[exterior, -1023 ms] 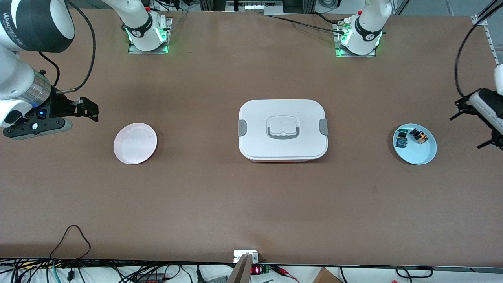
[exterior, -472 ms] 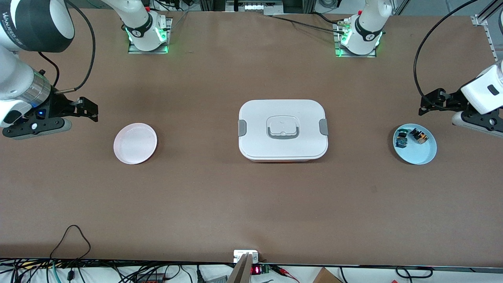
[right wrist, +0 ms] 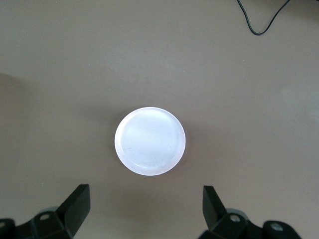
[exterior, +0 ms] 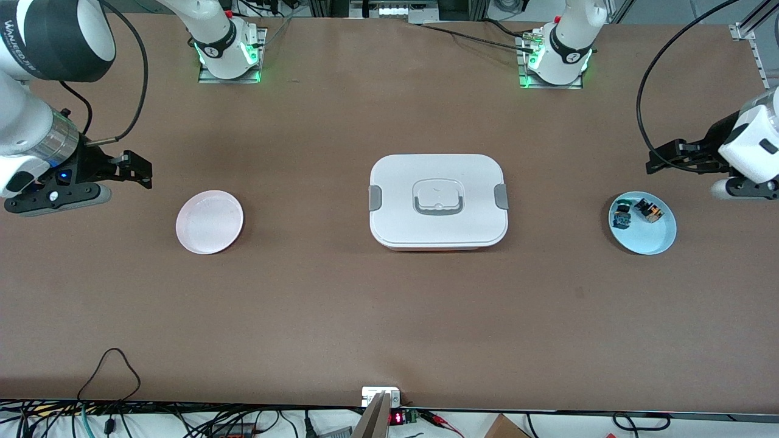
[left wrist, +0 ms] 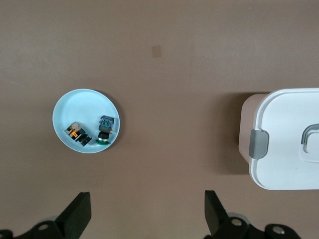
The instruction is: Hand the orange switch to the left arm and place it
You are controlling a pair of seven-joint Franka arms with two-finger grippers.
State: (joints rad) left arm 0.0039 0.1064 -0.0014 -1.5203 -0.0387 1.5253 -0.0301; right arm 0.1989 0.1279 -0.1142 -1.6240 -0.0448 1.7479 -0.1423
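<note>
The orange switch (exterior: 649, 211) lies on a light blue plate (exterior: 656, 241) at the left arm's end of the table, beside a blue switch with a green cap (exterior: 621, 216). The left wrist view shows the orange switch (left wrist: 77, 134) and the plate (left wrist: 84, 102) too. My left gripper (exterior: 666, 157) is open and empty, up over bare table beside that plate. The white box (exterior: 438, 201) sits at the table's middle. My right gripper (exterior: 137, 169) is open and empty, over bare table beside a pink plate (exterior: 209, 222) and waits.
The pink plate (right wrist: 149, 141) at the right arm's end holds nothing. The box's end with a grey clip (left wrist: 258, 143) shows in the left wrist view. Cables hang along the table's edge nearest the front camera (exterior: 109, 365).
The left arm has swung in from the table's end, bringing its gripper over the table beside the blue plate. The right arm has not moved.
</note>
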